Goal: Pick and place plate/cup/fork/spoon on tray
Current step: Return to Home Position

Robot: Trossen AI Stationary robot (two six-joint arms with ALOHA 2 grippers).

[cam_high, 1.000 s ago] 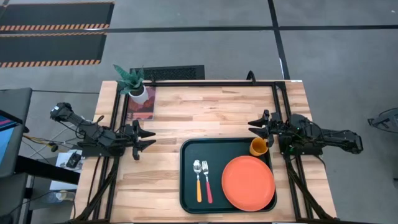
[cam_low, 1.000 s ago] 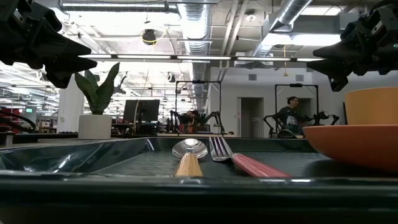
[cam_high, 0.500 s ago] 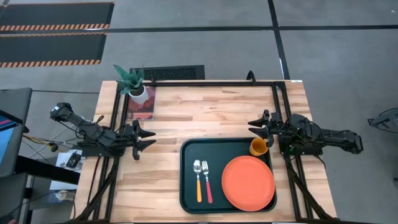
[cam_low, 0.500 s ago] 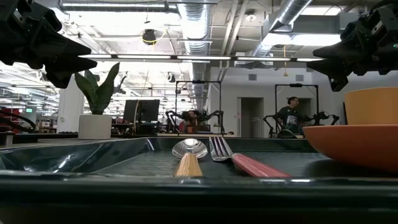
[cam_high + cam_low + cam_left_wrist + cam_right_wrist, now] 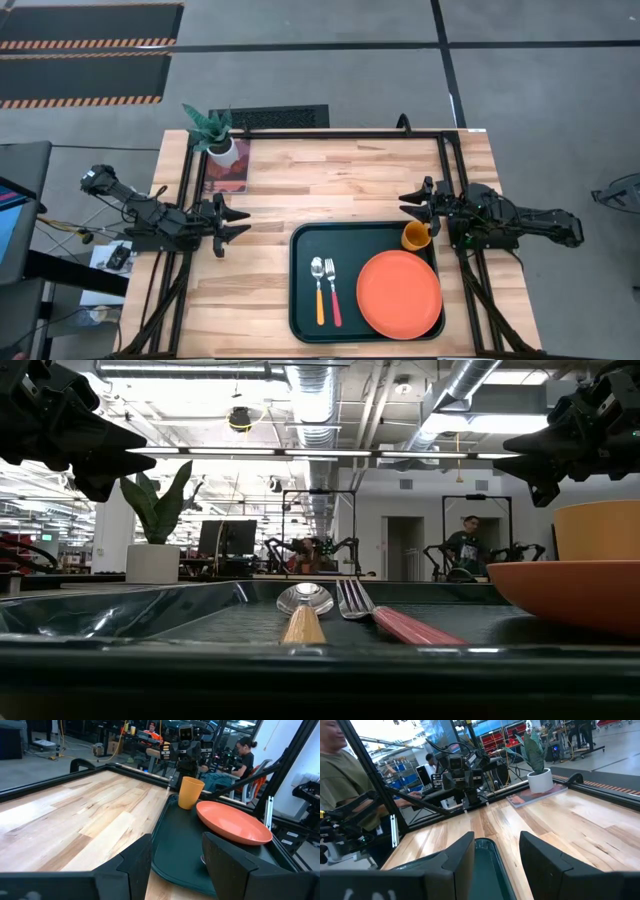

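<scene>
The dark tray (image 5: 300, 300) lies at the table's near middle-right. On it rest the orange-red plate (image 5: 399, 293) at its right, the orange-yellow cup (image 5: 416, 236) standing at its far right corner, and the spoon (image 5: 319, 290) and fork (image 5: 332, 290) side by side at its left, bowl and tines toward the far edge. My left gripper (image 5: 240, 223) is open and empty left of the tray, above the table. My right gripper (image 5: 409, 203) is open and empty just beyond the cup. The left wrist view shows the cup (image 5: 190, 792), plate (image 5: 233, 822) and tray (image 5: 177, 845).
A potted plant (image 5: 217, 136) stands on a reddish mat (image 5: 226, 172) at the far left corner. Bare wood lies between the arms and beyond the tray. Black frame rails (image 5: 340, 131) run along the table's far and side edges. People show in the room behind.
</scene>
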